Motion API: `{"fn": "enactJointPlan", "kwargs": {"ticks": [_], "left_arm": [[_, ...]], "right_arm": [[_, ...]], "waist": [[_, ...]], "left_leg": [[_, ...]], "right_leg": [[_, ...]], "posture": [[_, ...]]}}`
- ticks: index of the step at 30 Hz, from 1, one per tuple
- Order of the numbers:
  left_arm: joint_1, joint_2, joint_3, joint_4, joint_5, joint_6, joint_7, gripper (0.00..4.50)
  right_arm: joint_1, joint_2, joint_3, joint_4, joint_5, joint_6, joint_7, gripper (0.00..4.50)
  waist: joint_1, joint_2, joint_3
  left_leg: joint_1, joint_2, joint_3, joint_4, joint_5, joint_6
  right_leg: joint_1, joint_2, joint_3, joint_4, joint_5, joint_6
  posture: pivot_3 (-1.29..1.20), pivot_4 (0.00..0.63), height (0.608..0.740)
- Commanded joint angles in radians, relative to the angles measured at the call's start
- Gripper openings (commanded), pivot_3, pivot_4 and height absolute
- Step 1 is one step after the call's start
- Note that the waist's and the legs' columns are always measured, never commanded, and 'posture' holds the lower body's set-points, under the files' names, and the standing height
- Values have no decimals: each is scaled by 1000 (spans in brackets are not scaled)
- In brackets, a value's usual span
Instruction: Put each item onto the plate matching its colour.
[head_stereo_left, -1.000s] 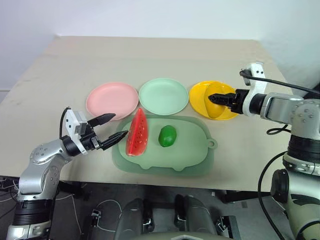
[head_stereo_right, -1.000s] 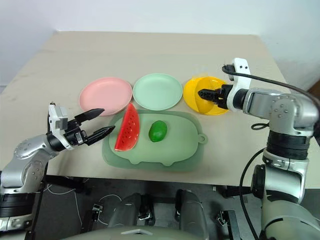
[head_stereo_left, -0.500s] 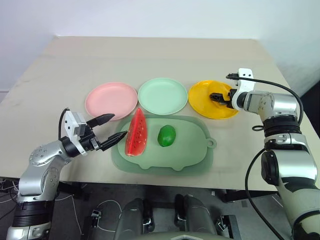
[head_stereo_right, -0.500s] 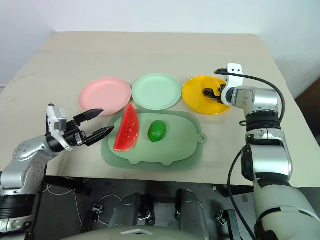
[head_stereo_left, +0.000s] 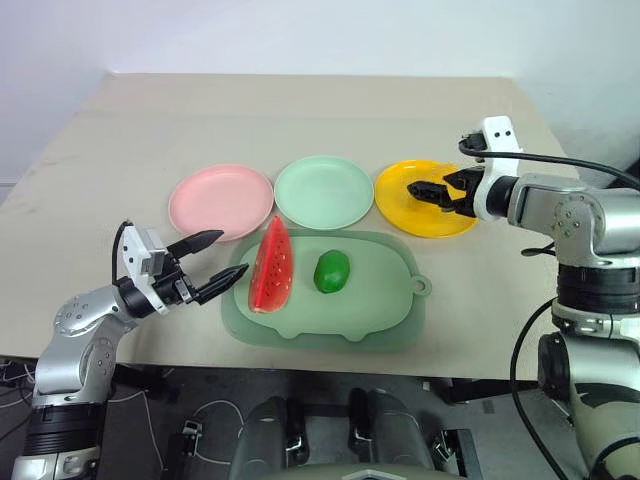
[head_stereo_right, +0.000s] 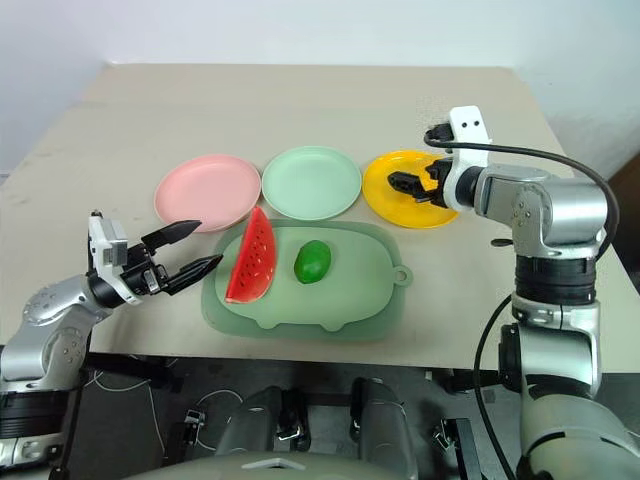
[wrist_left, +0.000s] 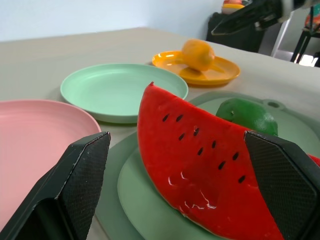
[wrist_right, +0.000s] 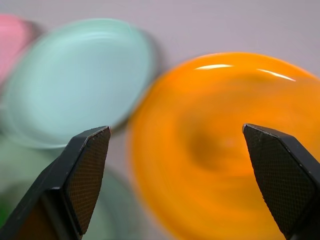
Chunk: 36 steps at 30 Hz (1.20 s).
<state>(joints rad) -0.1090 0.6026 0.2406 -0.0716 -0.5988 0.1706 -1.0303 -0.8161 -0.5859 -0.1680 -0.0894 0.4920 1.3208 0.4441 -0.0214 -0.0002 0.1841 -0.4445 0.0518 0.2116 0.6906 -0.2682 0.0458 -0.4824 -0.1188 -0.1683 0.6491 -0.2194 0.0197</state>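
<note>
Green lime is next, for the right tool: the left tool (head_stereo_left: 214, 266), spread and empty, flanks the watermelon wedge of red plastic with green rind, waiting, while the right tool (head_stereo_left: 428, 190), released, hovers over the yellow-orange round plate (head_stereo_left: 440, 222).

We see a beige table (head_stereo_left: 300, 110). Directly on it: pink plate (head_stereo_left: 220, 200), mint green plate (head_stereo_left: 322, 192) and yellow-orange plate (head_stereo_left: 425, 211) in a row, left to right, close together. Just in front of them lies the pig-shaped green mat (head_stereo_left: 370, 305), its back edge near the plates.
</note>
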Motion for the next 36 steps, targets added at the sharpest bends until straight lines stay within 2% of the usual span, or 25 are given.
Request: {"fn": "enactJointPlan", "kwargs": {"ticks": [1, 6, 13, 18, 30, 35, 36], "left_arm": [[-7, 4, 14, -12, -2, -11, -4, 4500], [-38, 8, 8, 3, 5, -5, 2, 4500], [-66, 7, -1, -5, -1, 28, 15, 4500], [-67, 15, -6, -2, 3, 42, 10, 4500], [-82, 17, -8, 1, 3, 51, 11, 4500], [-73, 15, -9, -16, 3, 53, 18, 4500], [-71, 15, -8, -18, 3, 53, 18, 4500]], "right_arm": [[17, 65, -47, -171, 85, 160, -20, 4477], [31, 202, -88, -271, 136, 283, -41, 4477], [132, 326, -16, -307, 137, 294, -86, 4477], [172, 365, 54, -284, 103, 267, -122, 4477], [147, 468, 60, -203, 78, 288, -153, 4477], [147, 448, 106, -185, 68, 244, -141, 4477], [152, 442, 119, -187, 61, 220, -141, 4305]], "waist": [[0, 0, 0], [2, 0, 0], [1, -1, -1], [0, -1, -1], [0, -1, -1], [-1, -1, -1], [-1, -1, -1]], "left_leg": [[0, 0, 0, 0, 0, 0], [0, 0, 0, 0, 0, 0], [0, -1, 1, -1, 0, 0], [0, 0, 1, -2, 0, 0], [0, 0, 1, -2, 1, -1], [0, 0, 1, -2, 1, -1], [0, 0, 1, -2, 1, -1]], "right_leg": [[0, 0, 0, 0, 0, 0], [0, 0, 0, 0, 0, 0], [0, 0, 0, -1, 0, 0], [0, 1, 0, -1, 0, 0], [0, 1, 0, -1, 0, 0], [0, 1, 0, -1, 0, 0], [0, 1, 0, -1, 0, 0]], "posture": [[0, 150, 696], [0, 150, 696], [0, 150, 696], [0, 150, 696], [0, 150, 696], [0, 150, 696], [0, 150, 696]]}}
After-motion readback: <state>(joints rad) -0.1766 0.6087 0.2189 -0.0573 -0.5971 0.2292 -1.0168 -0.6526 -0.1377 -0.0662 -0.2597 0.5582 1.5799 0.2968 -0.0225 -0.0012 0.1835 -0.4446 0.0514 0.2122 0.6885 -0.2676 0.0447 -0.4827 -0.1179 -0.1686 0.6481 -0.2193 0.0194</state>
